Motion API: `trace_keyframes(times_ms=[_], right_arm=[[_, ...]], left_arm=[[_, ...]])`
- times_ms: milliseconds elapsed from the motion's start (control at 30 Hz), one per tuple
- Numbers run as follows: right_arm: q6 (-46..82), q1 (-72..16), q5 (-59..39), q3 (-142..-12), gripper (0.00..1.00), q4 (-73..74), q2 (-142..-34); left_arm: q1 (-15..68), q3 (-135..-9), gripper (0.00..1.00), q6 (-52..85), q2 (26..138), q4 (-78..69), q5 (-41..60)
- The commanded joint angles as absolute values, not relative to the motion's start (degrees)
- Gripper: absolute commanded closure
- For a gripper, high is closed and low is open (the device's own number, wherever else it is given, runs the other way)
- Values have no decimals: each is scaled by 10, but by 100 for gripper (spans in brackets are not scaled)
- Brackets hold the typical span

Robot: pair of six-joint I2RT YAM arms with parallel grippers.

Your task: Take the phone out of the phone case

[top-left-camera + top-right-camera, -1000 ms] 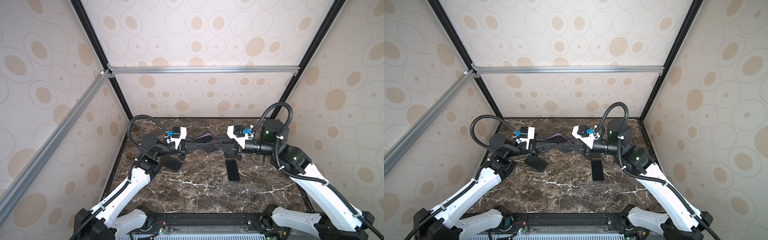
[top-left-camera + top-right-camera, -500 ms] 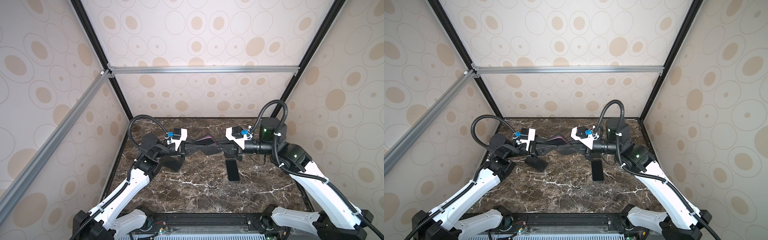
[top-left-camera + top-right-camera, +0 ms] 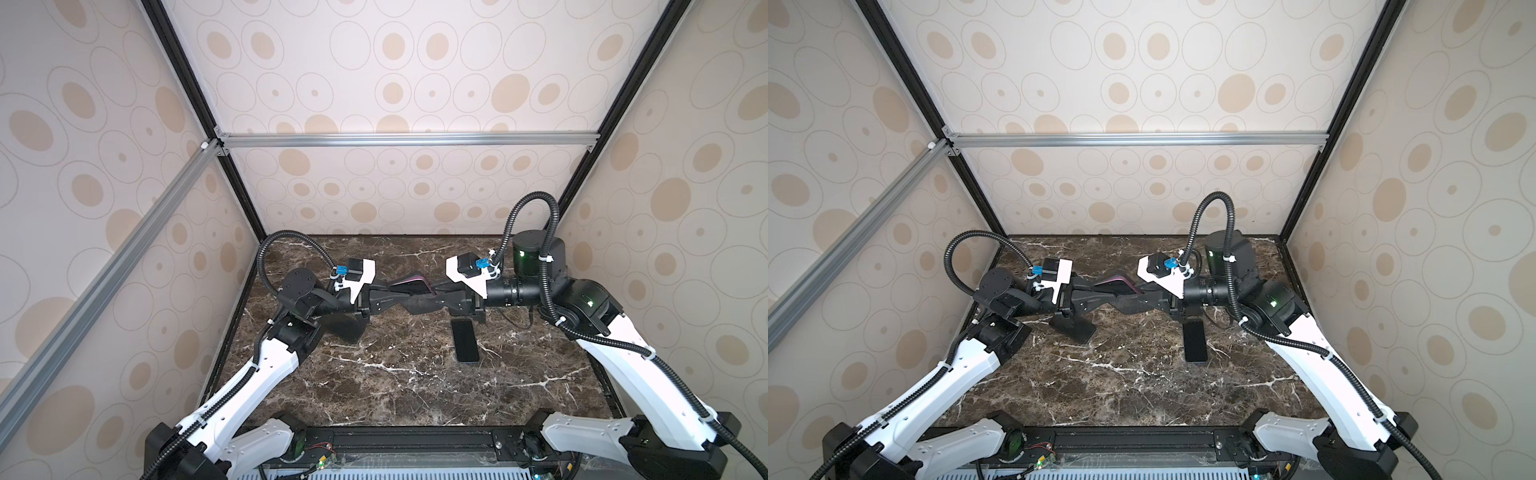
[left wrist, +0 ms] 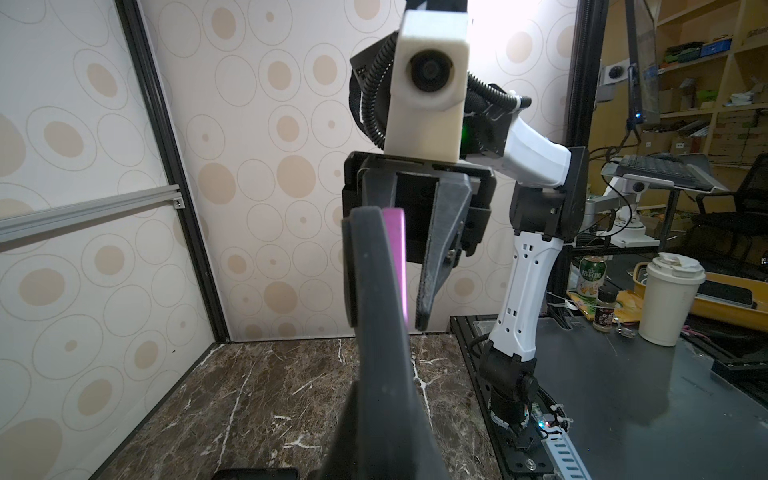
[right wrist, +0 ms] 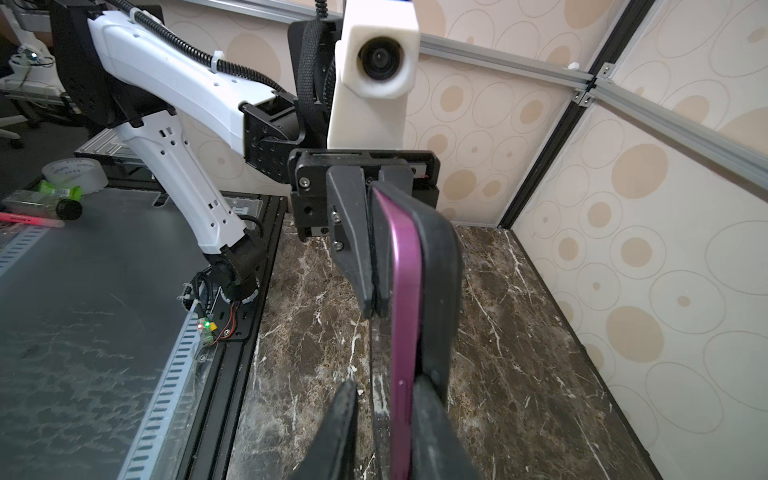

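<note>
Left gripper (image 5: 374, 299) is pinching the lip of the black phone case (image 5: 440, 266), while the right gripper (image 5: 388, 399) is standing loosely around the purple phone (image 5: 405, 291) inside it, a gap showing at one finger. Both arms are reaching toward each other above the marble table (image 5: 498, 332), the phone's long axis running from claw to claw.

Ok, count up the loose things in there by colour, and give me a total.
Purple: 1, the phone held in the air.
Black: 3, the case on it and two flat slabs lying on the marble table.
Total: 4.
</note>
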State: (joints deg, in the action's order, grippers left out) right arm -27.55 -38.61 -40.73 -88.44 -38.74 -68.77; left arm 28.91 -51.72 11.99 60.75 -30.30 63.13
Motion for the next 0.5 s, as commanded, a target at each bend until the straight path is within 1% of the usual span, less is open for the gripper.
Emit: trace_keyframes(times_ms=[0, 233, 467], right_arm=[[-296, -405, -486, -869, 74, -505, -720], [-285, -402, -484, -841, 73, -485, -710], [-240, -372, -549, -819, 76, -437, -693]], left_arm=[[294, -539, 100, 124, 592, -401, 577], [290, -526, 100, 149, 584, -439, 563], [279, -511, 100, 159, 576, -449, 546]])
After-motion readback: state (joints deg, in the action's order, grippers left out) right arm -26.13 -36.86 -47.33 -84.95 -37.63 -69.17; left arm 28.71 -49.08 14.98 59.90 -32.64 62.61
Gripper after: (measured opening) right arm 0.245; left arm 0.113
